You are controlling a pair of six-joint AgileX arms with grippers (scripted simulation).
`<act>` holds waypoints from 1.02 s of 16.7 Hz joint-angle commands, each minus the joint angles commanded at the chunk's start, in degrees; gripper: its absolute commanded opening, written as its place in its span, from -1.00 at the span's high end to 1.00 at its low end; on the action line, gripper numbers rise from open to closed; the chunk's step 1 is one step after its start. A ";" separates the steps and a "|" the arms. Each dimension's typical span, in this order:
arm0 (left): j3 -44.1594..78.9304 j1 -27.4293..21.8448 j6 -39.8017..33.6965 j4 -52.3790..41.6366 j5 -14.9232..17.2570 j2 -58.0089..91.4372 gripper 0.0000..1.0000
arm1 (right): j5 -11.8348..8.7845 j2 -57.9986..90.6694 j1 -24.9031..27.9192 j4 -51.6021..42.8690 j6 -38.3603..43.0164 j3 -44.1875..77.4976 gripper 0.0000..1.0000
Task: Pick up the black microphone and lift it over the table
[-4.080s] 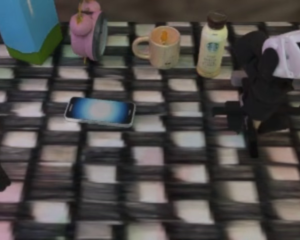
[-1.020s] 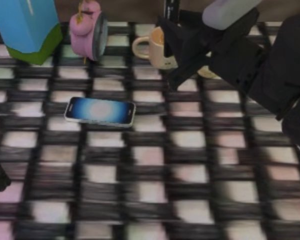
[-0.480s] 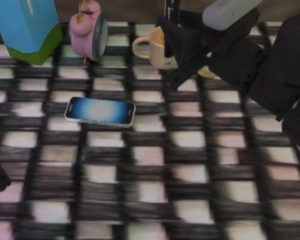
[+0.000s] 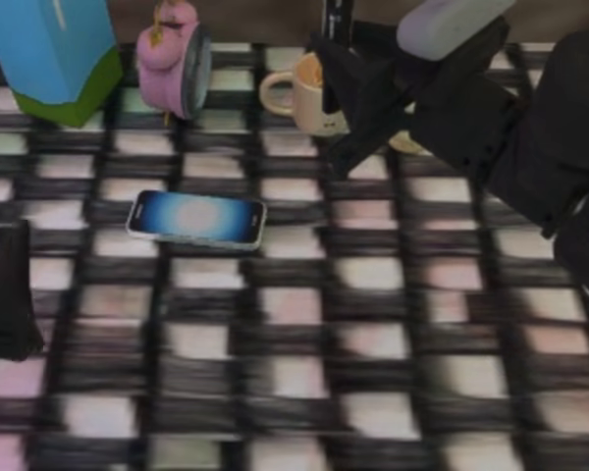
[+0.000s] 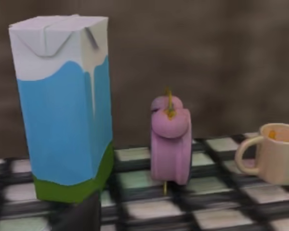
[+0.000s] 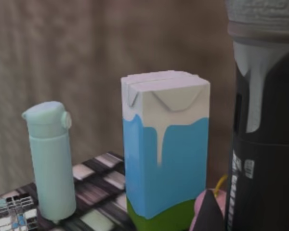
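Looking down from the top view, you see the right gripper (image 4: 346,78) raised high over the back of the worktop (image 4: 294,373), its arm reaching in from the right edge and covering part of the cream mug (image 4: 296,96). Its jaws are holding the black microphone (image 6: 265,159), which stands upright in the right wrist view with the grey mesh head on top, well clear of the checkered cover. Behind it in that view you have the blue milk carton (image 6: 164,149) and, further off, a pale mint flask (image 6: 50,163). The pink alarm clock (image 4: 172,59) stands between the carton and the mug along the back row. The smartphone (image 4: 196,218) lies flat, left of centre, apart from everything else. The left gripper (image 4: 5,294) sits low at the left edge, and you cannot tell how it is set
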 joint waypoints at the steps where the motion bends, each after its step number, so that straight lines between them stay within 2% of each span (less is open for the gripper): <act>1: 2.62 -1.11 0.20 1.20 2.26 4.00 -1.00 | 0.00 0.00 0.00 0.00 0.00 0.00 1.00; 8: 23.98 -9.54 2.10 12.01 19.33 36.20 -1.00 | 0.00 0.00 0.00 0.00 0.00 0.00 1.00; 11: 31.23 -12.52 2.90 15.52 25.37 47.28 -1.00 | 0.00 0.00 0.00 0.00 0.00 0.00 1.00; 14: 35.47 -14.48 3.25 17.28 29.35 54.09 -1.00 | 0.00 0.00 0.00 0.00 0.00 0.00 1.00; 17: 36.55 -15.03 3.29 17.63 30.47 56.05 -1.00 | 0.00 0.00 0.00 0.00 0.00 0.00 1.00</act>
